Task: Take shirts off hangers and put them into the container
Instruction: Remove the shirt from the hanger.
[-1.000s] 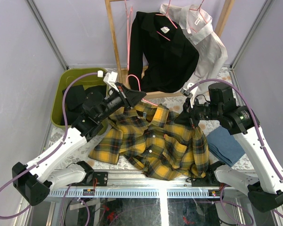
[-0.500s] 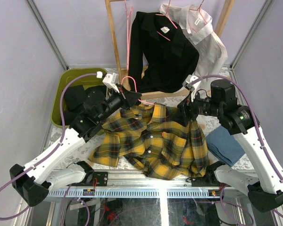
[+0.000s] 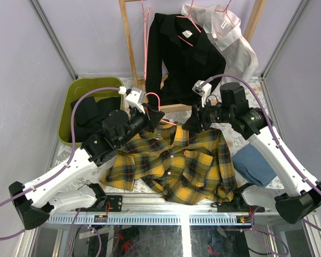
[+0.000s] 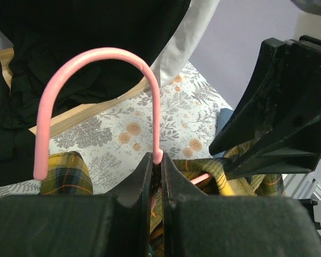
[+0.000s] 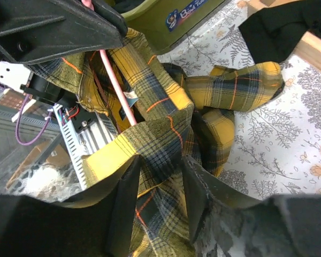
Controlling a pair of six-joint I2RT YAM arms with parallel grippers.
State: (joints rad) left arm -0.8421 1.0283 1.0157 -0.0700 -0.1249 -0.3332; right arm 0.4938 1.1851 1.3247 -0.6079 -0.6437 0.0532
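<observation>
On the table (image 3: 259, 88) the plaid shirt (image 3: 187, 160) sprawls centrally, right of the far-left container (image 3: 69, 99). The right gripper (image 5: 161, 160) straddles a fold, though I cannot tell whether it pinches, likely to peel it free. The left gripper (image 4: 156, 160) is clamped on the pink hanger (image 4: 96, 53), anchoring it.

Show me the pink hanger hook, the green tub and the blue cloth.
pink hanger hook (image 4: 101, 52), left wrist view, top of curve.
green tub (image 3: 68, 107), top view, left wall.
blue cloth (image 3: 251, 163), top view, middle.
</observation>
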